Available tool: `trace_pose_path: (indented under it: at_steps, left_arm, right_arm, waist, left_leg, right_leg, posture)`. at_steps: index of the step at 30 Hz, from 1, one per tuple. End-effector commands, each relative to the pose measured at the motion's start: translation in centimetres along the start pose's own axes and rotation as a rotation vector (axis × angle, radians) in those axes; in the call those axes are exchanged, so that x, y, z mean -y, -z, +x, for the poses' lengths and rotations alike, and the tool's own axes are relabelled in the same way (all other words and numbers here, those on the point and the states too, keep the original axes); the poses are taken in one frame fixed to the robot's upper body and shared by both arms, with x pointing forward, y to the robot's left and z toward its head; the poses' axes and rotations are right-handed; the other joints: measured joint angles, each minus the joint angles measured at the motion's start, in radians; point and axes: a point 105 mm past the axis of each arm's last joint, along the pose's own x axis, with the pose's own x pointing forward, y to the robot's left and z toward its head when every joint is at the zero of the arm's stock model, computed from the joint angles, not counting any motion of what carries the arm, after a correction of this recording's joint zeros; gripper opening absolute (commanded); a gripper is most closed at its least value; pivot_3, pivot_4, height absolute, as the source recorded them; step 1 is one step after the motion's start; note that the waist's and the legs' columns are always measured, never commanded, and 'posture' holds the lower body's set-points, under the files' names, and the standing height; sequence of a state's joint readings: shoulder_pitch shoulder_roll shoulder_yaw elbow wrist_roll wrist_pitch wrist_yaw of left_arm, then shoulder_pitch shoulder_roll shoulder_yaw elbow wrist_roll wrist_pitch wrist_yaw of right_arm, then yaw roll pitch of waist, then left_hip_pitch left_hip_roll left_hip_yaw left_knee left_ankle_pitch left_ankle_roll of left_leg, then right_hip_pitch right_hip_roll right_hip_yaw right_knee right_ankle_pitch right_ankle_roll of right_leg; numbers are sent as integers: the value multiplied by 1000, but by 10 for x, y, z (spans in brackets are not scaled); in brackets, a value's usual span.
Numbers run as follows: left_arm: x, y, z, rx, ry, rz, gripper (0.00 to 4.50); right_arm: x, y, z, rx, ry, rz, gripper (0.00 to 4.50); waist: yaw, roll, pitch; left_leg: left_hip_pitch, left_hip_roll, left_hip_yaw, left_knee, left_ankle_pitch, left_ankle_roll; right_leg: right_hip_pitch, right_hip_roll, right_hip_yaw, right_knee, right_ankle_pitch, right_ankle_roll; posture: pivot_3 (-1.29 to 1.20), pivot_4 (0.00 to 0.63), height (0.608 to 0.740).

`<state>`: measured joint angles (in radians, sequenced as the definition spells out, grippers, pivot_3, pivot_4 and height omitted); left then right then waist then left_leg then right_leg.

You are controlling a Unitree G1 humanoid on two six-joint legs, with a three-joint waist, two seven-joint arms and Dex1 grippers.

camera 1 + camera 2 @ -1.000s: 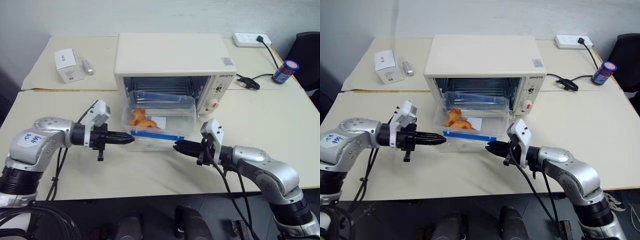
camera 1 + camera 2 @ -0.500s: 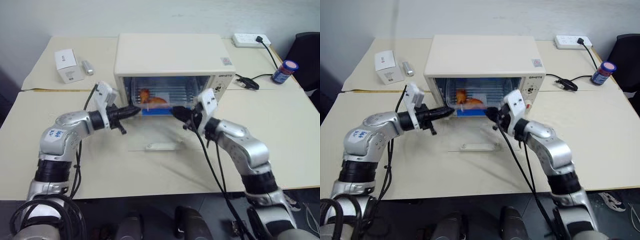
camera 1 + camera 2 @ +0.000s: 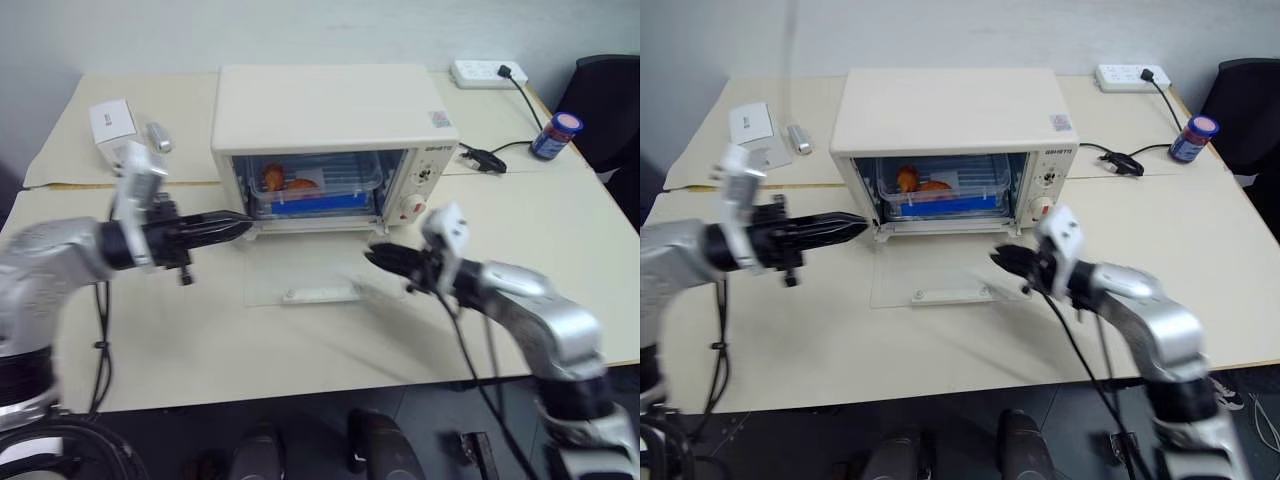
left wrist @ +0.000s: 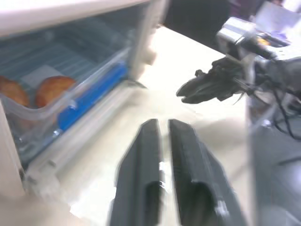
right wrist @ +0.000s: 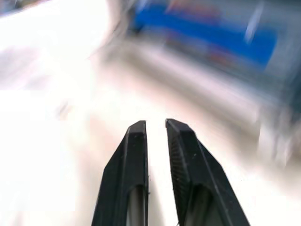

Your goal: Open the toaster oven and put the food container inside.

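Cream tabletops [image 3: 180, 340] filled most of the head views, two desks pushed together under a pale wall. At upper centre sat the toaster oven [image 3: 335, 110], its glass door [image 3: 310, 275] dropped flat onto the table in front of it, the bar handle [image 3: 320, 294] at the door's near edge. Inside the open cavity, on the rack, lay the food container [image 3: 315, 185] — clear plastic with a blue clip along its front and orange food pieces showing at its left end. It was fully within the oven, touched by neither arm.

At centre left the left gripper [image 3: 235, 227] pointed toward the oven's lower left corner, tips just beside it and holding nothing; in the left wrist view its fingers [image 4: 141, 165] stood close together with a narrow gap between them. At centre right the right gripper [image 3: 378, 257] hung over the right part of the lowered door, apart from the oven front, its fingers [image 5: 129, 174] drawn nearly together on nothing.

Along the upper left lay a small white box [image 3: 110, 122] and a silver cylinder [image 3: 157, 137]. At upper right were a power strip [image 3: 485, 72] with a black cable [image 3: 490, 157], and a blue-lidded jar [image 3: 555, 135].
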<state>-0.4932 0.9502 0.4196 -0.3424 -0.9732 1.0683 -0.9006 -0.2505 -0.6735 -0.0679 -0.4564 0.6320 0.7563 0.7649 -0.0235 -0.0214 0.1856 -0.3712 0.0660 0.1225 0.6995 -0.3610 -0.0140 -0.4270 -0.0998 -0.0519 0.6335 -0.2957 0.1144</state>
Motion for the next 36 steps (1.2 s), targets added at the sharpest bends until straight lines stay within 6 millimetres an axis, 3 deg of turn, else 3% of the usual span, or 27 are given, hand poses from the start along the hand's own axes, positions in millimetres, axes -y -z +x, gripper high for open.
trace_pose_path:
  at_steps: [1, 4, 7, 10, 14, 18, 24, 27, 31, 36]
  left_arm:
    - [23, -13, -13, -39, 90, 55, 1685]
    - [28, -14, -19, -86, 119, 69, 2609]
    - [26, -19, -18, -91, 127, 96, 3555]
    - [25, -23, -16, -87, 130, 121, 4330]
    - [26, -26, -13, -88, 136, 153, 4481]
    - [23, -28, -13, -85, 115, 164, 4481]
    - [17, -27, -21, -83, 68, 171, 4481]
    - [12, -27, -25, -76, 33, 176, 4481]
    - [6, -28, -32, -76, -6, 188, 4500]
    - [4, -27, -39, -93, -25, 205, 4500]
  right_arm:
    - [-23, 8, -24, -49, -35, 15, 661]
    - [-26, 31, -32, -111, 13, 66, 661]
    - [-13, 54, -23, -131, 127, 105, 661]
    - [-1, 64, -14, -122, 198, 122, 661]
    - [10, 64, 7, -66, 228, 130, 661]
    - [13, 26, 8, 49, 174, 90, 661]
    - [23, -58, -29, 223, 100, 6, 661]
    - [32, -78, -44, 207, 87, -26, 661]
    - [43, -83, -66, 106, 61, -60, 1525]
    - [48, -93, -90, 51, 19, -66, 3235]
  waist:
    - [4, 0, 0]
    - [11, 0, 0]
    - [13, 0, 0]
    - [16, -1, 0]
    - [17, 0, 0]
    - [19, 0, 0]
    - [21, 1, 1]
    - [21, 1, 0]
    - [23, 1, 0]
    - [22, 1, 1]
  left_leg:
    - [1, 0, 0, 0, 0, 0]
    - [3, 0, 0, -1, 0, 0]
    - [3, 0, 2, -1, 0, 0]
    - [2, 0, 2, -1, 1, -1]
    - [1, 0, 3, -1, 0, -1]
    - [1, 0, 3, -1, 0, -1]
    - [0, 0, 3, -1, 0, 0]
    - [1, 0, 3, -1, 0, 0]
    - [1, 0, 3, -2, 0, 0]
    - [0, 0, 4, -1, -1, 1]
  right_leg:
    - [2, 0, 0, -2, 0, 0]
    - [2, 1, 0, -5, 0, 0]
    - [1, 1, 2, -5, 0, -1]
    - [0, 2, 2, -4, -1, -1]
    - [-1, 2, 2, -3, -1, -1]
    - [-2, 2, 2, 1, -1, -1]
    - [-2, 2, 2, 1, -1, -1]
    - [-2, 2, 2, 1, -1, -1]
    - [-2, 2, 2, 0, -1, -2]
    - [-2, 1, 2, -2, 0, -1]
  posture:
    - [0, 150, 740]
    - [0, 150, 740]
    - [0, 150, 740]
    - [0, 150, 740]
    - [0, 150, 740]
    - [0, 150, 740]
    - [0, 150, 740]
    - [0, 150, 740]
    - [0, 150, 740]
    - [0, 150, 740]
